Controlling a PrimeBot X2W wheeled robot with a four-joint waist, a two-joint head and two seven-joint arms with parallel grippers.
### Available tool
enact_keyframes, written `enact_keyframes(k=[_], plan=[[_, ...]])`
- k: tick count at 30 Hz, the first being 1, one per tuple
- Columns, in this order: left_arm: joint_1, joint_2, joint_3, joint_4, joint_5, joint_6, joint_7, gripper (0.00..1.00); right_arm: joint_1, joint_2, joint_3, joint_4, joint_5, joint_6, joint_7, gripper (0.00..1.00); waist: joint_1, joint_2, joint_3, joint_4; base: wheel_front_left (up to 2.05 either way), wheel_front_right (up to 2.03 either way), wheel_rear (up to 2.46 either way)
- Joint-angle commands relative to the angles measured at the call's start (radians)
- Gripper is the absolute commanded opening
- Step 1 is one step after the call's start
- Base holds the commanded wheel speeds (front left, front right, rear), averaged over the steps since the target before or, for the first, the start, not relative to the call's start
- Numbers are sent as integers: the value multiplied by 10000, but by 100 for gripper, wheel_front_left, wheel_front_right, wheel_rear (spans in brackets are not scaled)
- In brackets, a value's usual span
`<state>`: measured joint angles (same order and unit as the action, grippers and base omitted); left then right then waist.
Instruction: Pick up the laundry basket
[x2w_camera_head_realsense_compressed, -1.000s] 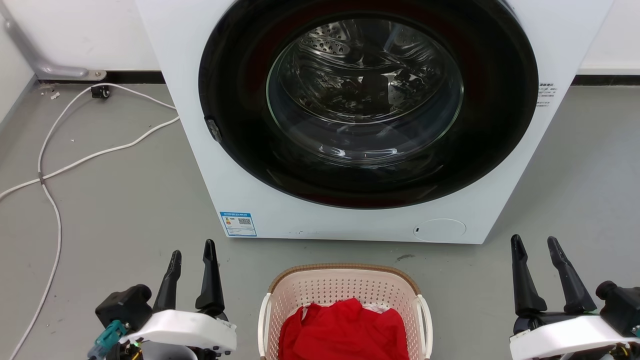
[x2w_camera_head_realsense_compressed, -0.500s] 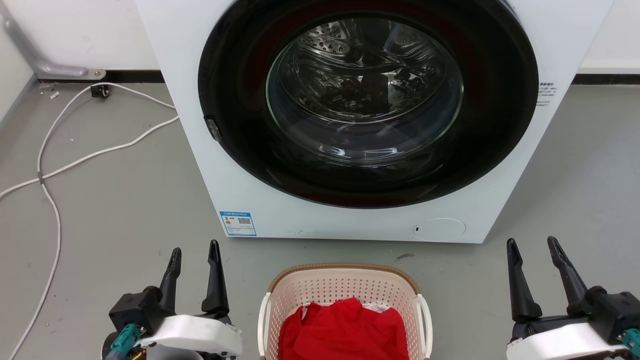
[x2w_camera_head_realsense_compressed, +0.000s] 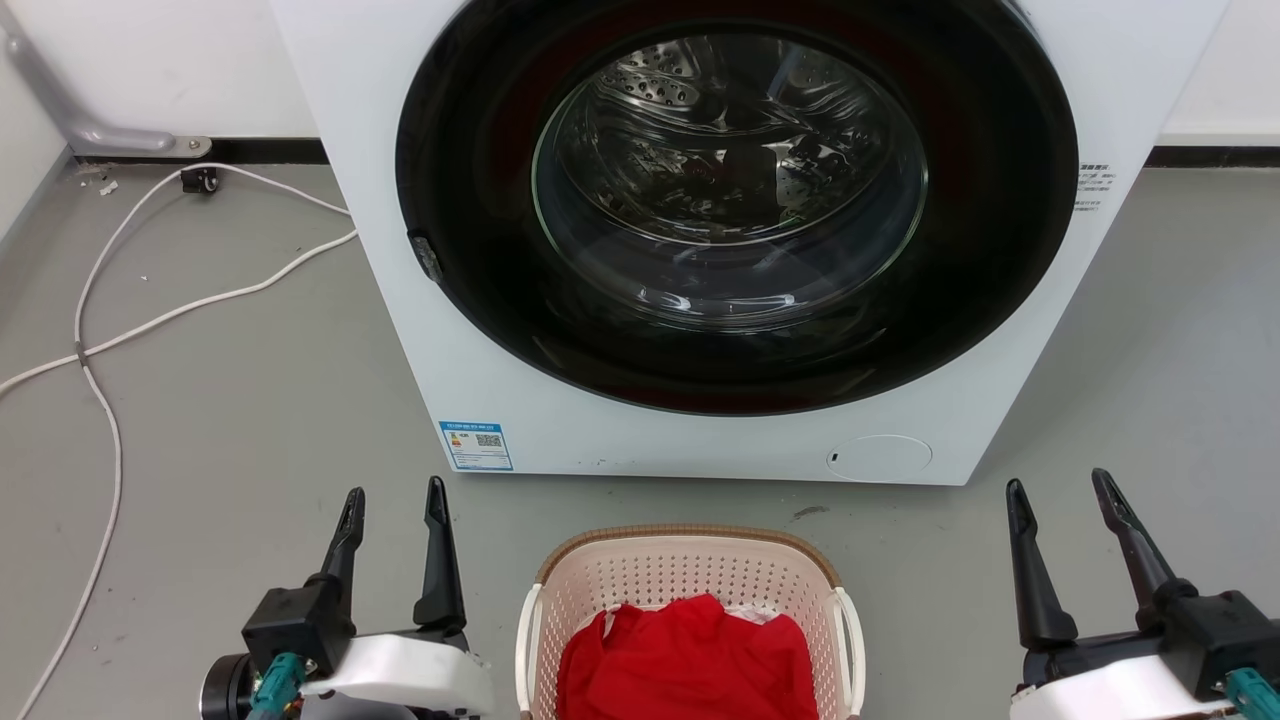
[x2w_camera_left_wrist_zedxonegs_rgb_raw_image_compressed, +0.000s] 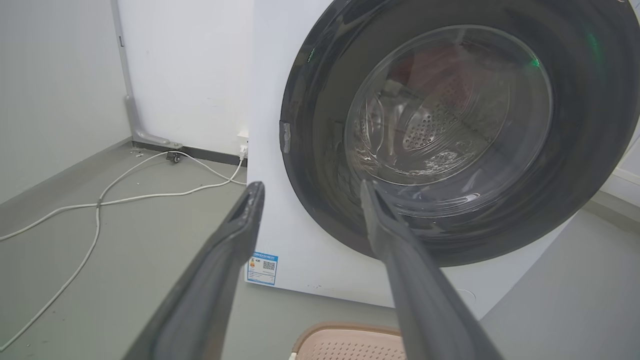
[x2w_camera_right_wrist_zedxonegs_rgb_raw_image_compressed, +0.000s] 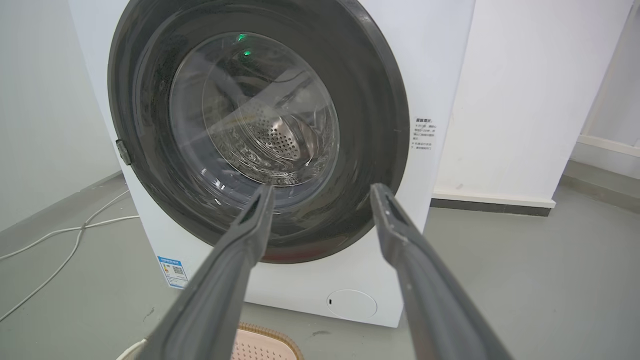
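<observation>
Some loose white cable (x2w_camera_head_realsense_compressed: 100, 330) is seen trailing across the grey floor (x2w_camera_head_realsense_compressed: 220, 430) at the far left. Nearer, at the lower left of the head view, the left pincer (x2w_camera_head_realsense_compressed: 395, 487) is held released and empty, its two long dark fingers spread apart and pointed toward the white front-loading washing machine (x2w_camera_head_realsense_compressed: 480, 380). Just right of it, low in the middle, the rounded pale pink-beige perforated plastic laundry basket (x2w_camera_head_realsense_compressed: 690, 572), edged with a brown woven-look rim and fitted with white side handles, is found standing on the floor. It is placed close before the machine and between the two pincers, touched by neither. A crumpled red cloth (x2w_camera_head_realsense_compressed: 690, 655) is seen lying inside it. Behind the basket, the steel drum is visible through the machine's round dark-framed glass door (x2w_camera_head_realsense_compressed: 730, 180). At the lower right, the right pincer (x2w_camera_head_realsense_compressed: 1058, 480) is likewise held released and empty, fingers parted, over the floor and well apart from the basket's right handle.
</observation>
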<state>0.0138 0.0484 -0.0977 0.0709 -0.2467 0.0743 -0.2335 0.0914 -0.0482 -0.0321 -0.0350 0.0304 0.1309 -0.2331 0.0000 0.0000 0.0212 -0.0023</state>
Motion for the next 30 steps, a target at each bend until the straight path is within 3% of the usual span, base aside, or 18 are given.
enact_keyframes(k=[1,14,30], plan=[[88,28,-34,-77,142,44,-74,100,101,-35,18,-96,-153,-3,-77,100,0,0,-1,-1,0,0,0],[181,31,-96,-133,1165,156,-342,100,234,-34,81,-166,-1244,-3,-337,100,0,0,-14,-9,0,0,0],[230,29,-39,24,1145,134,-323,100,243,-34,81,4,-860,-3,-324,100,0,0,-42,-24,0,0,0]])
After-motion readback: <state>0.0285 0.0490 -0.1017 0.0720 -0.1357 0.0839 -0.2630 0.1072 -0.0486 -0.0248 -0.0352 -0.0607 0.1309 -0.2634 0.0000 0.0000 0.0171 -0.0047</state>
